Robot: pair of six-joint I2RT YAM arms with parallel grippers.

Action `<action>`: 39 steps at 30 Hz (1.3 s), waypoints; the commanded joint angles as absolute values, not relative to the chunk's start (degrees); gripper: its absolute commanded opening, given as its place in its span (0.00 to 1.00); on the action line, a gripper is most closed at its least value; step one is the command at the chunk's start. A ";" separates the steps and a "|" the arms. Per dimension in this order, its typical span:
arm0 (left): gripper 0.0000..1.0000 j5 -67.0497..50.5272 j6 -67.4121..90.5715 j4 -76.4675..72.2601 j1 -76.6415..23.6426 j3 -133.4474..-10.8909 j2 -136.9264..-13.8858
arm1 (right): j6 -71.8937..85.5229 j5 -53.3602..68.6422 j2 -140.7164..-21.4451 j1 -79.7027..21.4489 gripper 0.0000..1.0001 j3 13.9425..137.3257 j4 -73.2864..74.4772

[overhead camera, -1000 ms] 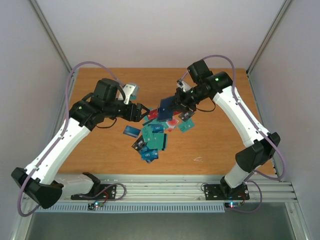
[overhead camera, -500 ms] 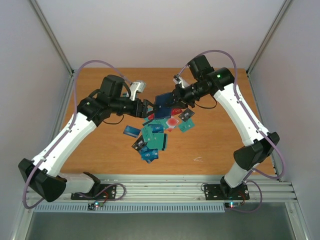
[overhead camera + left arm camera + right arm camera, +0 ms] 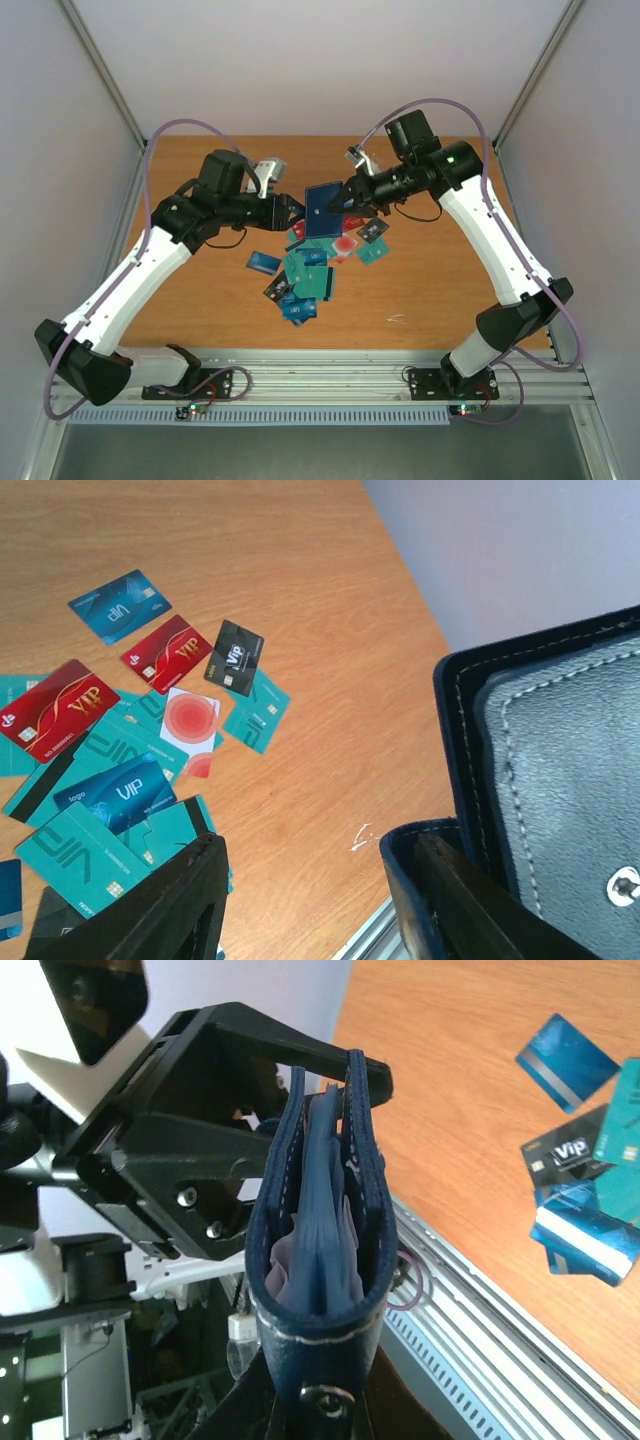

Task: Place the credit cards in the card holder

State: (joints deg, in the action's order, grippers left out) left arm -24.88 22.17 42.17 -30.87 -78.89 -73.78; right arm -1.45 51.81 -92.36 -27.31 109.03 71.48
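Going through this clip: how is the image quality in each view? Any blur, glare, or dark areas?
Top external: even light, sharp, no glare on the table. Left wrist: credit cards crisp, print readable; the card holder, very close on the right, looks slightly soft; the wall is bright. Right wrist: card holder edge-on and fairly sharp; the lower left is dark and hard to read.

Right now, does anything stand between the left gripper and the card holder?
Nothing visible does. The open left gripper is at the edge of the card holder, which the right gripper holds above the credit cards.
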 commanded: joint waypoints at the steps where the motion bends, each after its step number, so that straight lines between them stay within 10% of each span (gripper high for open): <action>1: 0.51 -25.65 24.64 39.54 -31.03 -79.44 -71.07 | -1.81 58.41 -88.74 -27.42 0.01 107.03 65.75; 25: 0.52 -60.35 44.98 7.58 -29.81 -72.53 -66.64 | 4.33 72.16 -84.87 -24.96 0.02 102.11 46.44; 39: 0.56 -60.03 57.19 -1.85 -22.77 -70.61 -65.40 | 1.17 75.55 -83.32 -18.68 0.02 103.12 51.28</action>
State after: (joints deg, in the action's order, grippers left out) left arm -57.47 53.71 6.15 -24.18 -70.59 -67.61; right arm 3.33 75.50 -84.38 -20.62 102.13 48.03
